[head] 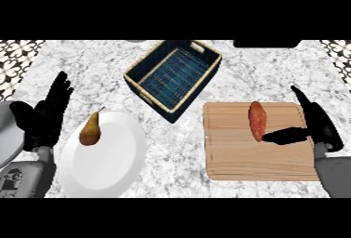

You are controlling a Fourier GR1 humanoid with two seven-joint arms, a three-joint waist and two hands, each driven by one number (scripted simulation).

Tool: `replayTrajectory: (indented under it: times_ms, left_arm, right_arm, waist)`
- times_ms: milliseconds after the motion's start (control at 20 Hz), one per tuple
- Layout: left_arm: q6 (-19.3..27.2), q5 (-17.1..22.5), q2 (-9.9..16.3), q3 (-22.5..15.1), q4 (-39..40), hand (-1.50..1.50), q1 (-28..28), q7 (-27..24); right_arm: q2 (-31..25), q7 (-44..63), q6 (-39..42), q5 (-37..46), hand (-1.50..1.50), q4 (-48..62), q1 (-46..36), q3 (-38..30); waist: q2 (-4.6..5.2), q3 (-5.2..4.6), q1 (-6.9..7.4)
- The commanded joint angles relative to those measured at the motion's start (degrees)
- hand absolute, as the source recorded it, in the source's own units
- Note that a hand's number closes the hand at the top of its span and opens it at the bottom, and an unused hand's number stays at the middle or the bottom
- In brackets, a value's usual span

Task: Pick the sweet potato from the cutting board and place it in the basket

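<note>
An orange-red sweet potato (257, 120) lies on the wooden cutting board (233, 158) at the right. My right hand (316, 122) is over the board's right edge, fingers straight and pointing away, thumb reaching left to just beside the sweet potato's near end. The hand is open and holds nothing. A dark blue basket (142, 89) with a tan rim sits at the centre back, turned at an angle, with nothing inside. My left hand (42, 116) rests open at the far left, fingers up.
A white plate (109, 162) lies at the left front with a pear (90, 130) on its far left part. A grey object (8, 135) shows at the left edge, behind my left hand. The counter is grey-white marble.
</note>
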Motion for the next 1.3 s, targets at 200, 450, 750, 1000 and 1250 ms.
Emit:
replayTrajectory:
  times_ms: [200,450,750,1000,1250]
  left_arm:
    - [-2.59,-1.20,-1.00,2.33,-1.66,0.00,-0.79,1.65]
    - [-6.70,1.33,1.26,6.59,3.89,0.00,-1.60,-1.87]
    - [-7.55,-0.10,-0.16,6.51,-1.47,0.00,2.68,-0.87]
    - [-4.17,-4.40,-3.06,4.36,-2.99,0.00,-0.12,3.23]
    - [-6.52,-3.17,-3.07,5.81,-2.39,0.00,0.68,2.46]
  right_arm:
    - [4.60,-6.92,-1.74,4.58,-1.50,4.29,1.10,-1.67]
    - [7.29,-7.55,-3.80,6.10,-1.50,5.85,0.23,-1.81]
    - [7.64,-7.61,-2.10,7.99,-1.50,4.98,3.14,-2.69]
    - [9.03,-4.24,-1.71,11.95,-1.50,8.92,-2.94,-2.65]
    - [9.14,-10.06,-3.65,12.68,-1.50,18.75,-5.08,-5.36]
  waist:
    - [-0.01,0.00,-0.06]
    - [0.07,0.00,0.00]
    - [-0.02,-0.01,-0.06]
    - [-0.01,0.00,0.00]
    - [0.05,0.01,0.13]
